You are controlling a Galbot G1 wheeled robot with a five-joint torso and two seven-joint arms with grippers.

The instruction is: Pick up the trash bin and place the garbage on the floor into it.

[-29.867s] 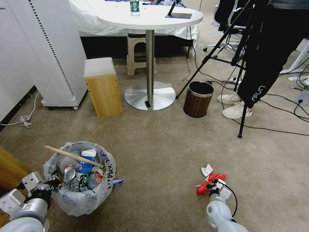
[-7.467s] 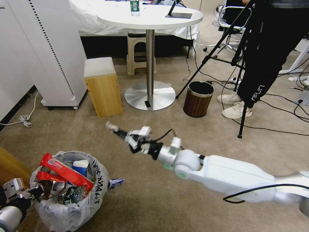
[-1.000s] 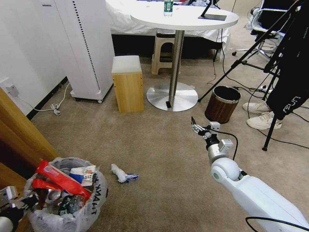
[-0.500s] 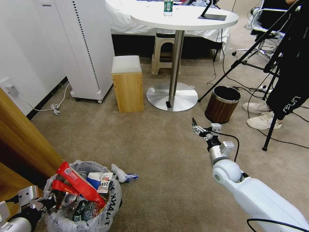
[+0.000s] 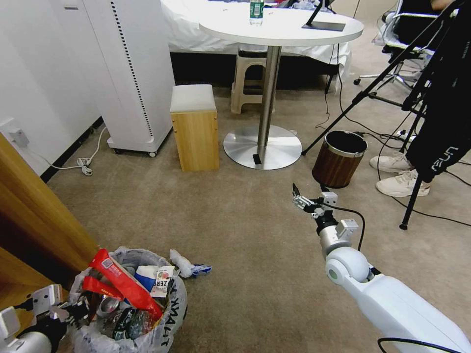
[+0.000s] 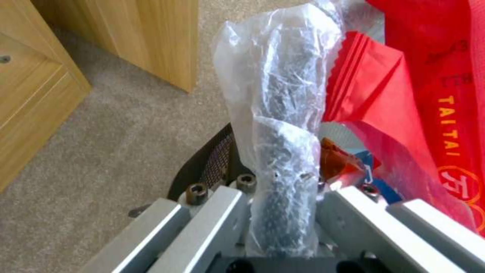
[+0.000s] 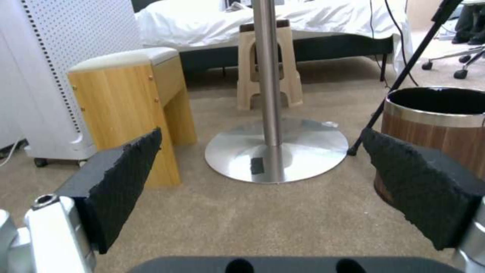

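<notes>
The trash bin stands on the floor at the lower left, its clear lettered bag stuffed with red snack bags, a cup and a can. My left gripper is shut on its bag-wrapped rim, beside a red bag. A crumpled tissue with a blue wrapper, a piece of the garbage, lies on the carpet just right of the bin. My right gripper hovers open and empty over bare carpet farther right; its black pads stand wide apart.
A brown wood-grain bin stands beyond the right gripper. Behind are a round table's steel base, a wooden stool and a white unit. A wooden cabinet flanks the left. A tripod leg and a person's shoes are right.
The left gripper has carried the trash bin to the right, up against the tissue on the carpet. The right arm has risen far, its gripper now open.
</notes>
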